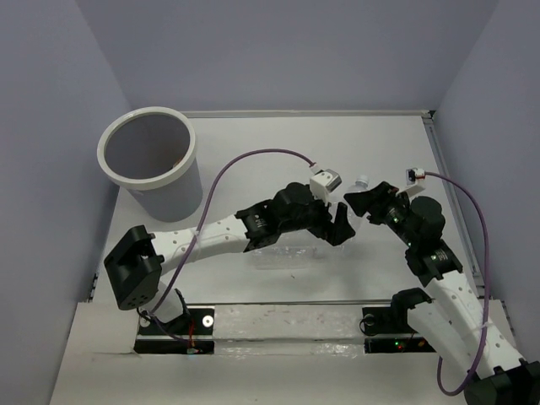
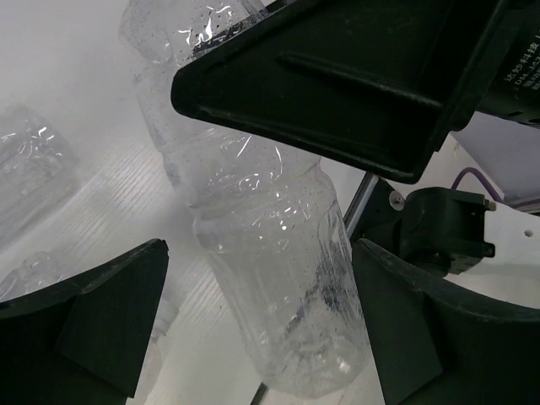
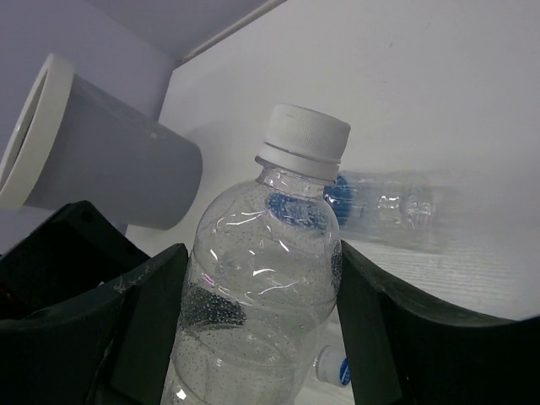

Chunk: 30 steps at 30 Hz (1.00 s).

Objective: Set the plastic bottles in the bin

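My right gripper [image 1: 360, 202] is shut on a clear bottle with a white cap [image 1: 361, 181], held above the table's middle; in the right wrist view its fingers [image 3: 375, 312] press both sides of the bottle [image 3: 270, 278]. My left gripper [image 1: 342, 223] is open, its fingers [image 2: 101, 321] standing either side of this bottle's lower end [image 2: 278, 295], with a gap on the left side. The white bin [image 1: 148, 160] stands at the far left and shows in the right wrist view [image 3: 93, 164].
More clear bottles lie on the table under the arms [image 1: 278, 253]. One with a blue neck lies behind the held bottle [image 3: 388, 207], and a white cap [image 3: 333, 369] shows below it. Others lie at the left [image 2: 29, 177].
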Tool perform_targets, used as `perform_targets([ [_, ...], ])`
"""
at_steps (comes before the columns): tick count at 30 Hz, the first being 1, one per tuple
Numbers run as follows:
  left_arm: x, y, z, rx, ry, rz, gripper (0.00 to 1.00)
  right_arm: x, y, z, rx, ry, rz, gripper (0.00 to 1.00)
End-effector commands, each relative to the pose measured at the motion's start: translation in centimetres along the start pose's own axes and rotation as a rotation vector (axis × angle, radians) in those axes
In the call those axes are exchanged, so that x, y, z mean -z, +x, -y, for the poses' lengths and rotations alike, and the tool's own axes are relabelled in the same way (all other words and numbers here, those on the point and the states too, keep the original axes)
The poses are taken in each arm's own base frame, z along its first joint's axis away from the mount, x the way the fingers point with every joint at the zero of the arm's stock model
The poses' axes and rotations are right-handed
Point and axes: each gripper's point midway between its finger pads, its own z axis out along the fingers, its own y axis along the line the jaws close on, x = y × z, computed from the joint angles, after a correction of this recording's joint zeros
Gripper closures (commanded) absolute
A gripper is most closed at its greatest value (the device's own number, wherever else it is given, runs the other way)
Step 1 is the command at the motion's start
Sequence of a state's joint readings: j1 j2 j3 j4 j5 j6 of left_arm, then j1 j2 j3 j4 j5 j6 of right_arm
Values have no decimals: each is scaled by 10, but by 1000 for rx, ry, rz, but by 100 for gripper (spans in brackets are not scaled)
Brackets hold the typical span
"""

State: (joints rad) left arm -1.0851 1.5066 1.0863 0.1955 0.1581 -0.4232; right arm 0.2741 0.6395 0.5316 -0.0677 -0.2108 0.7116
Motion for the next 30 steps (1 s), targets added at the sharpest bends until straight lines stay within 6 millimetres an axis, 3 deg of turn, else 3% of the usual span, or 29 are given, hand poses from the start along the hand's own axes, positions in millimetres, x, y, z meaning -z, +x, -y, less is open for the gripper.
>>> perform_targets([
  [1, -4, -33, 25, 0, 79, 74, 2, 11, -28, -51, 24, -208, 78, 48],
  [5, -12, -34, 28, 11, 96, 82, 15, 13, -26, -61, 35, -268, 68, 48],
  [6, -12, -34, 29, 11, 102, 80, 25, 15, -26, -65, 41, -292, 68, 48],
  [10, -6, -38, 21, 8, 55, 99, 47, 19, -21, -68, 48, -325, 57, 44],
  [13, 10, -53, 11, 2, -2, 145, 59, 23, -22, -69, 65, -330, 70, 16],
  [15, 27, -61, 4, -1, -55, 164, 61, 25, -22, -69, 80, -327, 72, 10],
  [17, 44, -75, -17, -4, -148, 212, 63, 29, -23, -73, 99, -341, 77, 4],
  [20, 95, -101, -42, 18, -235, 295, 63, 39, -25, -79, 128, -357, 84, 3],
  [22, 116, -105, -63, 43, -288, 321, 63, 47, -26, -86, 141, -386, 88, 2],
  [23, 133, -118, -83, 61, -348, 368, 63, 51, -25, -90, 148, -409, 82, 2],
  [25, 169, -125, -99, 80, -436, 408, 63, 58, -23, -96, 155, -441, 76, 3],
  [26, 191, -139, -116, 96, -515, 468, 62, 60, -19, -97, 160, -456, 64, 4],
  [30, 282, -174, -138, 135, -758, 657, 60, 52, -6, -84, 151, -437, 31, 6],
])
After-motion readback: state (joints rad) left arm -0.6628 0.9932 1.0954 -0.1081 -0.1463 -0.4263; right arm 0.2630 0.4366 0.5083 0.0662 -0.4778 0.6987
